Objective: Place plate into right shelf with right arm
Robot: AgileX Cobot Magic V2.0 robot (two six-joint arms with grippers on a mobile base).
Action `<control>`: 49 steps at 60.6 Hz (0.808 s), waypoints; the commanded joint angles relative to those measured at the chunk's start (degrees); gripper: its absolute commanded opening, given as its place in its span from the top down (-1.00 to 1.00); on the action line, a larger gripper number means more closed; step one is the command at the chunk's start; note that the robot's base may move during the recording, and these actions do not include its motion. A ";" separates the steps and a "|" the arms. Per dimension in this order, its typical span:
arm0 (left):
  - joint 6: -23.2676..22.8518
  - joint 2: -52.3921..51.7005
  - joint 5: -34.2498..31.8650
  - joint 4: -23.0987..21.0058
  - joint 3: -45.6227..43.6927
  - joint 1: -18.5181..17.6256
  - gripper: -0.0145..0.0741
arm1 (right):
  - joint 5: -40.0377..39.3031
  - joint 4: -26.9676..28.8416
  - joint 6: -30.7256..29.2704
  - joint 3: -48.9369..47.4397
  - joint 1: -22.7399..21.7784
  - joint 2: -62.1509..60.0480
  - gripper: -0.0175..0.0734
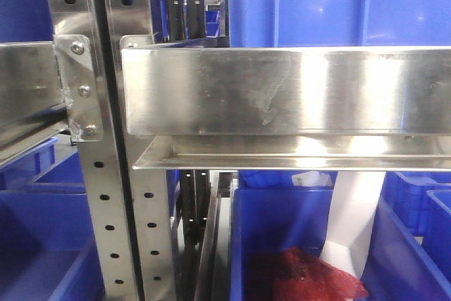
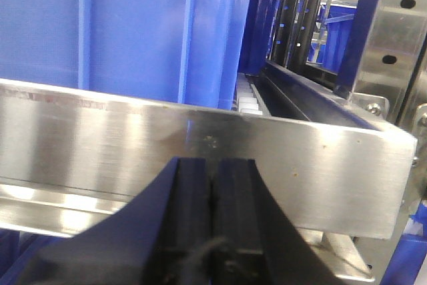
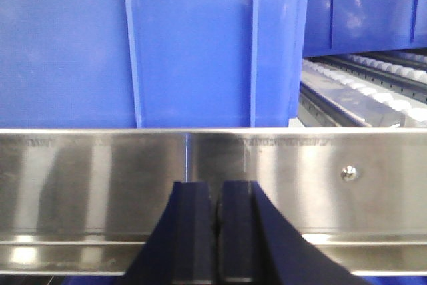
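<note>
The plate is out of view in every frame. The right shelf fills the front view as a shiny steel lip with a blue bin standing on it. In the right wrist view my right gripper is shut with nothing between its dark blue fingers. It points straight at the shelf's steel lip, close in front of it and below its top edge. In the left wrist view my left gripper is also shut and empty, facing another steel lip.
Perforated steel uprights stand left of the right shelf, with a second steel shelf beyond them. Below are blue bins, one holding red material and a white upright piece. Roller tracks run behind the lip.
</note>
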 commanded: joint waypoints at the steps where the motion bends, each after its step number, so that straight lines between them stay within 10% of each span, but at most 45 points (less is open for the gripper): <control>1: -0.34 -0.67 -5.09 0.01 0.40 -0.39 0.78 | -6.07 0.05 -0.60 -0.34 -0.33 -0.74 0.50; 49: -0.34 -0.67 -5.09 0.01 0.40 -0.39 0.78 | -6.07 0.05 -0.60 -0.34 -0.33 -0.74 0.50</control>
